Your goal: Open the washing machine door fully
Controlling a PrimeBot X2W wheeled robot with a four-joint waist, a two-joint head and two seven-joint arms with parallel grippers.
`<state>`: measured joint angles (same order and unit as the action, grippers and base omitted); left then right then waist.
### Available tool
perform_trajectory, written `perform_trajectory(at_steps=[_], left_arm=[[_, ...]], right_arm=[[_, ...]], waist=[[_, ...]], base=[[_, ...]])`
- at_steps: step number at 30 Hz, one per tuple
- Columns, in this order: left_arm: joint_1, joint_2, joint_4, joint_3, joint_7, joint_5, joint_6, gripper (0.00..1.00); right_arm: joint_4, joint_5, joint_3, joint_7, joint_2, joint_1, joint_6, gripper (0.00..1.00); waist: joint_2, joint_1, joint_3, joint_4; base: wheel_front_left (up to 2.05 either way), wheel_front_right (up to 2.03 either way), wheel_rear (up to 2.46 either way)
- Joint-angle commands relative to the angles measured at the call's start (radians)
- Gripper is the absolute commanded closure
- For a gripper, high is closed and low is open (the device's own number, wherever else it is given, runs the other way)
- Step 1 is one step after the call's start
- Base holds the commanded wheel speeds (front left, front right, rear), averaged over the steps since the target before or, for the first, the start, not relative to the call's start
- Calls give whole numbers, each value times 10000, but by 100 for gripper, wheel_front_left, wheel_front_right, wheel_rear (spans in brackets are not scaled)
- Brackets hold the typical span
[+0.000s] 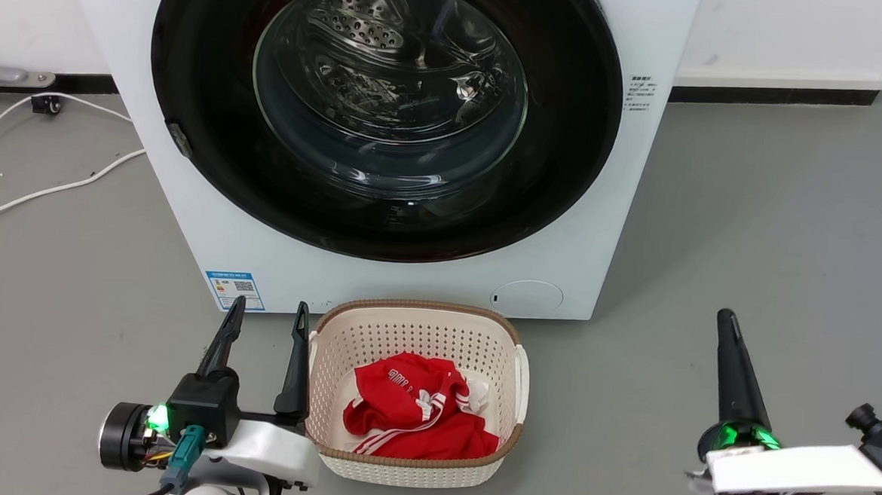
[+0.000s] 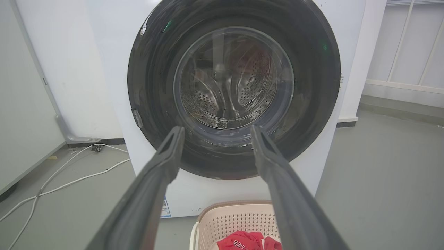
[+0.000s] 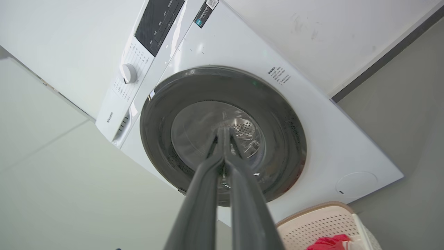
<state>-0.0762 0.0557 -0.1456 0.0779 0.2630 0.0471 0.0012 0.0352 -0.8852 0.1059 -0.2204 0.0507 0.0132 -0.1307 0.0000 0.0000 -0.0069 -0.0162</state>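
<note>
The white washing machine stands in front of me on the grey floor. Its round glossy black door lies flat against the machine's front, shut, with the steel drum visible through the clear glass. A small latch tab sits on the door's left rim. My left gripper hangs open at the lower left, well short of the door, nothing between its fingers. Low on the right, my right gripper is shut and empty, fingertips together.
A cream perforated laundry basket with red clothing stands on the floor right before the machine, beside my left gripper. White cables run over the floor at the left. Open grey floor lies to the right.
</note>
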Motion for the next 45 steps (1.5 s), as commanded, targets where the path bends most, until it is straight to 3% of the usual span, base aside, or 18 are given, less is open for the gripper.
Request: perform_trajectory(at_steps=[1, 4, 9, 16, 24, 35, 45], left_arm=[[-4, -14, 32, -21, 24, -1, 32, 0], [-33, -21, 41, -30, 24, 73, 15, 0], [-158, -29, 153, -66, 24, 136, 82, 0], [-604, -39, 339, -37, 24, 161, 126, 0], [-1177, -49, 476, 28, 24, 179, 67, 0], [-1876, -56, 644, 212, 24, 182, -6, 0], [-2128, -58, 843, 318, 24, 260, 69, 0]], right_arm=[[-85, -1107, 88, -148, -11, 179, 0, 100], [-286, -3044, 213, -303, -11, 408, 0, 100], [-744, -4885, 80, -378, -7, 1175, 0, 100], [-441, -5541, -870, 224, 310, 3244, 0, 100], [1321, -5694, -1817, 1146, 1363, 6515, 0, 100], [5282, -4416, -1256, 3499, 2731, 10890, 0, 100], [7890, -2962, -201, 6507, 2734, 13577, 0, 100]], waist=[[0, 0, 2, -6], [0, 0, 29, -9], [0, 0, 261, -132], [0, 0, 979, -196], [0, 0, 1897, -30], [0, 0, 2834, 400], [0, 0, 3273, 640]], base=[[0, 0, 0], [0, 0, 0], [0, 0, 0], [0, 0, 0], [0, 0, 0], [0, 0, 0], [0, 0, 0]])
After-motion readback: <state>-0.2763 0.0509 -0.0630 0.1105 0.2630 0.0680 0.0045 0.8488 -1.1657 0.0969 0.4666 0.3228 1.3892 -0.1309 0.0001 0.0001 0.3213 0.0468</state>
